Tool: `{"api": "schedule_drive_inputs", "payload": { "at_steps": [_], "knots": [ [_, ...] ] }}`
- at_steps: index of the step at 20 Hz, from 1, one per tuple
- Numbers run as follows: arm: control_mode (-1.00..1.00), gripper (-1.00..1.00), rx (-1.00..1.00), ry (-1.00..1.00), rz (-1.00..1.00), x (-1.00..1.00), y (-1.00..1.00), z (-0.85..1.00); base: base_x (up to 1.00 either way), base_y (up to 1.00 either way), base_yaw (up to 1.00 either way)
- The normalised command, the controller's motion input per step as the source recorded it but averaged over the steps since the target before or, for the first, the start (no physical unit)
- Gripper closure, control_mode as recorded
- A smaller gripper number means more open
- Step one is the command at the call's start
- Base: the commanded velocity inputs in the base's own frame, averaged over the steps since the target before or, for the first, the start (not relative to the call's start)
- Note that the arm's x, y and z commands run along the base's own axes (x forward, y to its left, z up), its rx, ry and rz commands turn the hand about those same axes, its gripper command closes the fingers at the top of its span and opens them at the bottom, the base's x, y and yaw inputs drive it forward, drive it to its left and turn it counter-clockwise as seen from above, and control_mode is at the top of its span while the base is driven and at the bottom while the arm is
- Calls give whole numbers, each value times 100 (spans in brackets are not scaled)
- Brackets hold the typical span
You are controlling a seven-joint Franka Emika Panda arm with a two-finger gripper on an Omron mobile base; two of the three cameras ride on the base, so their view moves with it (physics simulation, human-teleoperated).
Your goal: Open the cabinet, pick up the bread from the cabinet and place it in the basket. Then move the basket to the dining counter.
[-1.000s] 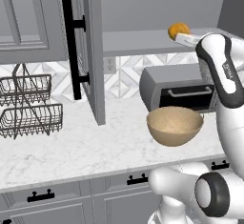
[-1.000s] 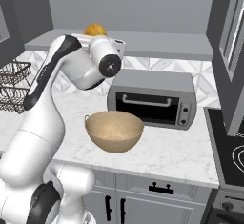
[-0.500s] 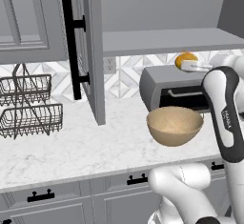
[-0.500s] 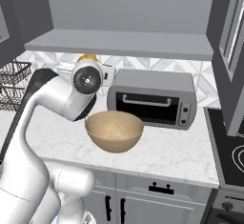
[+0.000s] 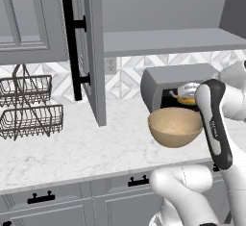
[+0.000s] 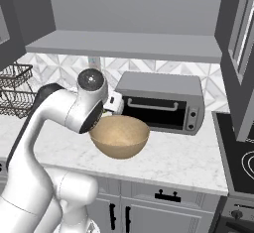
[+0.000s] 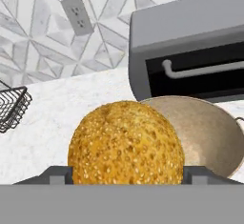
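My gripper [image 7: 126, 174] is shut on the bread [image 7: 126, 144], a round orange-yellow seeded bun that bulges between the two dark fingers. From the left base camera, the bread [image 5: 185, 97] hangs just above the far rim of the tan basket [image 5: 175, 127], in front of the toaster oven. The basket [image 6: 119, 136] stands on the marble counter with nothing in it; in the hand view the basket [image 7: 206, 128] lies right behind and below the bread. The cabinet door [image 5: 93, 52] stands open, and its shelf [image 5: 168, 40] is bare.
A grey toaster oven [image 6: 163, 100] stands right behind the basket. A black two-tier wire rack [image 5: 29, 107] sits at the left on the counter. A stove [image 6: 243, 160] lies at the far right. The open door's edge juts out over the counter.
The arm has come down from shelf height with the bread in its grip, and the bread now hangs just above the basket's far rim. The basket has not moved.
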Motion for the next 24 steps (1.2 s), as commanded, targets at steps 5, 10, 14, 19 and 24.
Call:
{"api": "schedule_drive_inputs", "payload": {
  "at_steps": [5,10,14,19,24],
  "knots": [
    [-100,100,-1,44,-2,74,-36,-98,0,0,0],
    [-100,100,0,39,0,68,-25,-66,0,0,0],
    [-100,100,0,16,0,18,-11,-55,0,0,0],
    [-100,100,0,0,0,14,0,-62,0,0,0],
    [-100,100,0,0,0,47,0,-58,0,0,0]
  ]
}}
